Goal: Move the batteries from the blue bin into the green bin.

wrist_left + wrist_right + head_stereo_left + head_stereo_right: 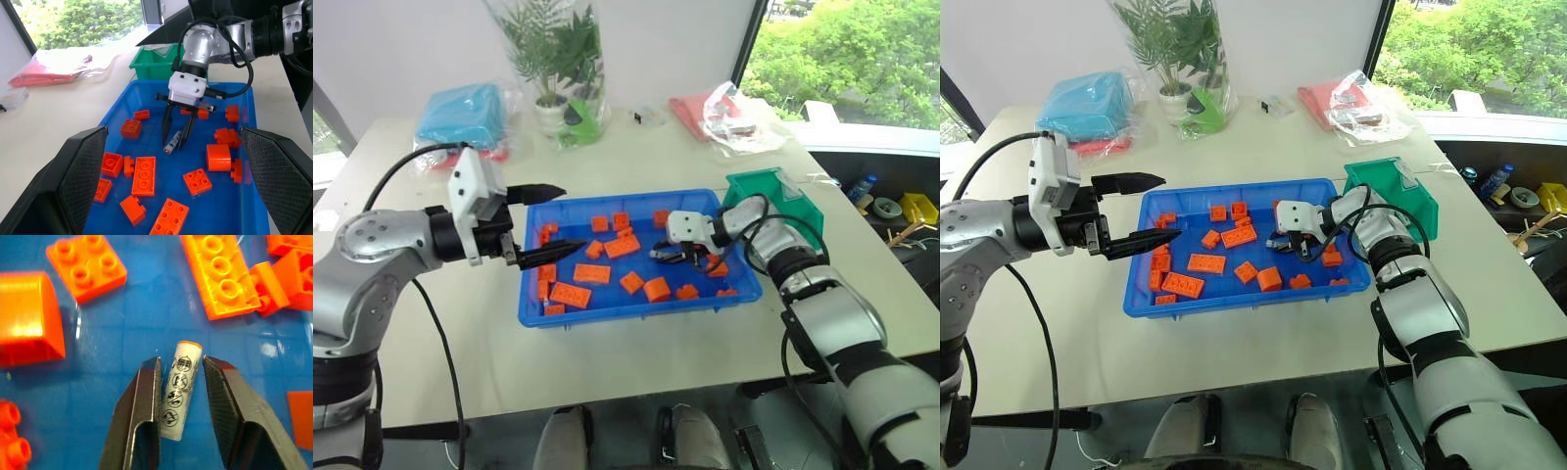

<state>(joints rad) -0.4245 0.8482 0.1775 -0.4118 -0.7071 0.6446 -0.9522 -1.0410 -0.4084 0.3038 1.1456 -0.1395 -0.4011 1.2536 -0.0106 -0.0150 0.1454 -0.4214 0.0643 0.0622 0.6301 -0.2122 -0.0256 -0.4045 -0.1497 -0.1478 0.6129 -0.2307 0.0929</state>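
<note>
battery (pixel 180 390) – lies flat inside the blue bin (pixel 607 309), among orange blocks (pixel 221 275) | right gripper (pixel 181 382) – fingers straddle its mid-length, one touching, not clearly clamped | left gripper (pixel 551 217) – fingers apart, beside bin | handling – likely light, stiff, smooth, may roll; grip mid-body

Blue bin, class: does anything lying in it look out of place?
Yes. One silver-grey battery lies among orange blocks in the blue bin, between the right end effector fingers.

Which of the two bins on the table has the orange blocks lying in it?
The wide, shallow blue bin, in the middle of the table. The smaller green bin stands just past its far right corner, deeper and with no blocks visible.
</note>
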